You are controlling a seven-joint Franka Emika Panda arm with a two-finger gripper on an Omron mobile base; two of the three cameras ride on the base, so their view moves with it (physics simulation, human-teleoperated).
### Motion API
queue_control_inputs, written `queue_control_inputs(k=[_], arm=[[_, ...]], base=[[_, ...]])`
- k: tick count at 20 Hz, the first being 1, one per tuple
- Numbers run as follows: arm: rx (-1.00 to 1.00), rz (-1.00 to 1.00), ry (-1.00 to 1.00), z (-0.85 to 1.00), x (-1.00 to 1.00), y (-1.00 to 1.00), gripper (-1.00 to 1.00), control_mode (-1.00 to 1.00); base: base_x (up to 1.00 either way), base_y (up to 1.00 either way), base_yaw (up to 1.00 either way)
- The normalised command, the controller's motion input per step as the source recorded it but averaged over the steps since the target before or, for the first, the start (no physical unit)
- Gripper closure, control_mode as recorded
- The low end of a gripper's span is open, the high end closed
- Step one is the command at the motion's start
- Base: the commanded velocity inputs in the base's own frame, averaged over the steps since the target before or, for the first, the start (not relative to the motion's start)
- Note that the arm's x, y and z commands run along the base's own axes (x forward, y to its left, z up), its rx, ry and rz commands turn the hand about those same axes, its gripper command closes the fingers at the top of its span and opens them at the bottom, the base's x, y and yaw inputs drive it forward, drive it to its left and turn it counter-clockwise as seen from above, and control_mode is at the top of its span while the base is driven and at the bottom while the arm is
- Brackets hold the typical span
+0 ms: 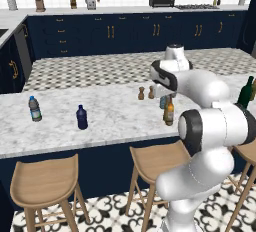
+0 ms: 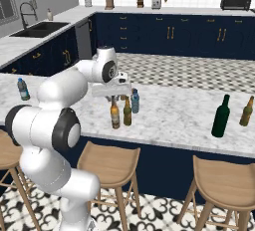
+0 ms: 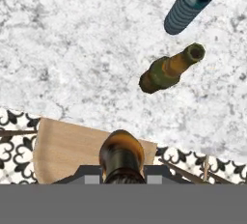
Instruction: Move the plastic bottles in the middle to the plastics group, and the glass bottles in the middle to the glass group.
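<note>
The end effector [image 3: 121, 174] is closed on the neck of a slim amber-brown glass bottle [image 3: 121, 156], which hangs upright directly beneath it, long axis vertical, near the front edge of the white marble counter [image 3: 72, 49]. Just beside stand the second amber bottle [image 3: 169, 69] and the pale-blue plastic bottle [image 3: 189, 3]. The tall dark green wine bottle [image 2: 220, 116] stands well apart to the right, so I judge the carry goes there.

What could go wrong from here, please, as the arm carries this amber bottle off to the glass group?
1. The gripper is shut on the brown amber glass bottle near its top, so it may swing or slip.
2. The second, greenish amber bottle and the small pale-blue plastic bottle stand close beside it and could be knocked over.
3. It hangs near the marble counter's front edge, above wooden stools.
</note>
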Motion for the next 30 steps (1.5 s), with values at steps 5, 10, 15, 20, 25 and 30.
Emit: queue_control_inputs(k=[5,10,15,20,25,30], arm=[[0.0,-0.05,0.1,0.15,-0.01,-0.88,1.0,-1.0],[0.0,-0.04,0.12,0.15,0.11,-0.89,1.0,-1.0],[-0.03,-0.05,0.07,0.12,0.23,-0.82,1.0,-1.0],[0.0,-0.01,0.0,0.05,0.28,-0.83,1.0,-1.0],[0.0,0.0,-0.18,0.0,0.05,-0.76,1.0,-1.0],[0.0,-0.02,0.0,0.0,0.24,-0.75,1.0,-1.0]], base=[[0.0,0.0,0.0],[0.0,0.0,0.0],[0.0,0.0,0.0],[0.0,0.0,0.0],[0.0,0.0,0.0],[0.0,0.0,0.0]])
